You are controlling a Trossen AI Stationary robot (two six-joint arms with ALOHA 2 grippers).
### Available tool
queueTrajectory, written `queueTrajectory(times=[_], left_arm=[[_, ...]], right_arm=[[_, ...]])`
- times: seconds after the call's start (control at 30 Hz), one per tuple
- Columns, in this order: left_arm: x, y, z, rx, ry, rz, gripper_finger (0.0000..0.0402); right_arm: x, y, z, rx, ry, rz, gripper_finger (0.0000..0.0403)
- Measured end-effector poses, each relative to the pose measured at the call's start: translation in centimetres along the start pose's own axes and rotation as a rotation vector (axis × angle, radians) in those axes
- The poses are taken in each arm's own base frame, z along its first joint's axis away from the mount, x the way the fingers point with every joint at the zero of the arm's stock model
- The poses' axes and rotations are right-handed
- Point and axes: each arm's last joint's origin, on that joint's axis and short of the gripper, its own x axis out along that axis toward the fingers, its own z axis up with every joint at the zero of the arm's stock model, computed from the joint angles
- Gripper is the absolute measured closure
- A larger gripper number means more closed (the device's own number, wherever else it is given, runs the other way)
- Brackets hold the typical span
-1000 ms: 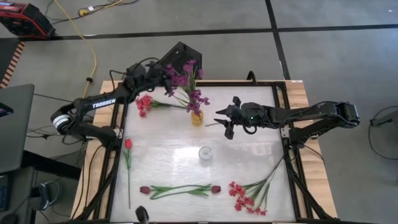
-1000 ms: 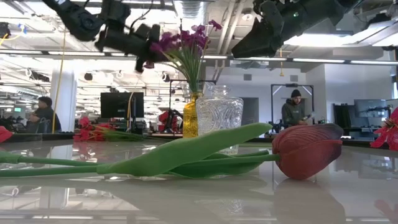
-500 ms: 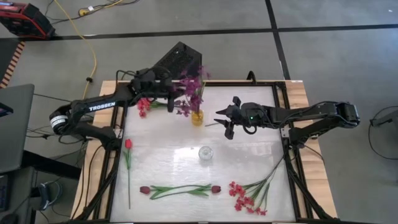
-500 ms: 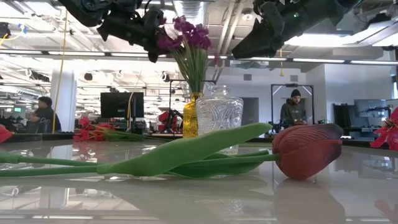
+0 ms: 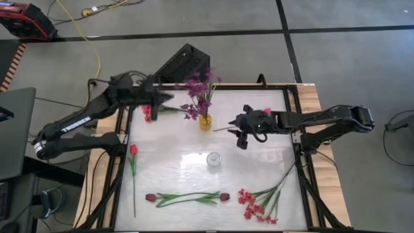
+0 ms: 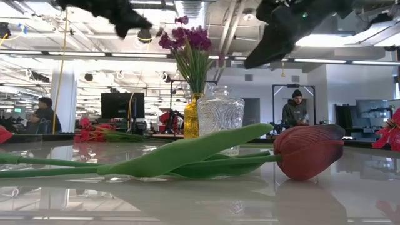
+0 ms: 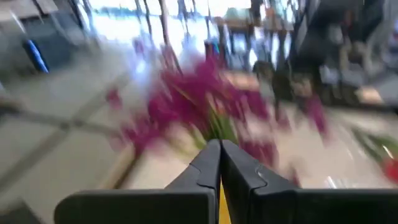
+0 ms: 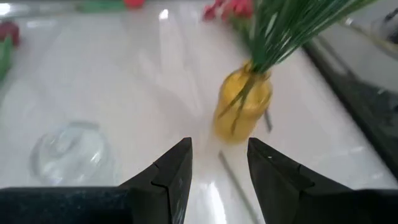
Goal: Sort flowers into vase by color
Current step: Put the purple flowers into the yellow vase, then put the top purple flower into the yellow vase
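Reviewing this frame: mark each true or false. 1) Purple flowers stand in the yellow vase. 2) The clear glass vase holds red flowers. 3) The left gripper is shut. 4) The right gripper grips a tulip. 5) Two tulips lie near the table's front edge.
1) True: the purple flowers stand in the yellow vase.
2) False: the clear glass vase is empty.
3) True: the left gripper is shut, holding nothing.
4) False: the right gripper is open and empty.
5) True: two tulips lie there.

Purple flowers (image 5: 199, 90), yellow vase (image 5: 205, 122)
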Motion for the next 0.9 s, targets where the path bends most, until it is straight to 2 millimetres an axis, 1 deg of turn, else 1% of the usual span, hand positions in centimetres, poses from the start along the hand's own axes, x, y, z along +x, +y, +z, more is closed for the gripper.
queueTrajectory(times=[0.1, 0.17, 0.23, 0.3, 0.4, 0.47, 0.53, 0.7, 0.8, 0.9], left_arm=[[-0.1, -1.4, -3.1, -0.061, 0.137, -0.038, 0.0401], [-0.2, -2.4, -5.0, -0.102, 0.183, -0.061, 0.0401], [-0.3, -3.4, -6.7, -0.125, 0.209, -0.110, 0.0401], [-0.4, -4.8, -8.4, -0.128, 0.235, -0.198, 0.0401], [0.0, -7.2, -10.3, -0.131, 0.202, -0.355, 0.0401], [0.3, -8.9, -11.1, -0.127, 0.185, -0.434, 0.0401], [0.5, -10.6, -11.4, -0.117, 0.174, -0.487, 0.0401], [0.4, -14.6, -12.3, -0.043, 0.245, -0.582, 0.0401], [0.6, -16.8, -12.8, -0.005, 0.250, -0.635, 0.0401], [1.2, -18.5, -13.2, 0.009, 0.222, -0.646, 0.0401]], right_arm=[[-0.5, 0.9, 0.0, -0.017, 0.054, 0.027, 0.0223], [-0.8, 1.5, 0.0, -0.033, 0.070, 0.049, 0.0223], [-1.0, 2.3, -0.2, -0.054, 0.082, 0.071, 0.0223], [-1.2, 2.9, -0.3, -0.071, 0.082, 0.093, 0.0223], [-1.4, 3.7, -0.5, -0.093, 0.090, 0.117, 0.0223], [-1.6, 4.1, -0.5, -0.102, 0.090, 0.129, 0.0223], [-1.7, 4.4, -0.5, -0.103, 0.086, 0.139, 0.0223], [-1.9, 5.0, -0.6, -0.107, 0.084, 0.159, 0.0223], [-2.0, 5.3, -0.5, -0.107, 0.070, 0.171, 0.0223], [-2.1, 5.6, -0.4, -0.075, 0.051, 0.181, 0.0223]])
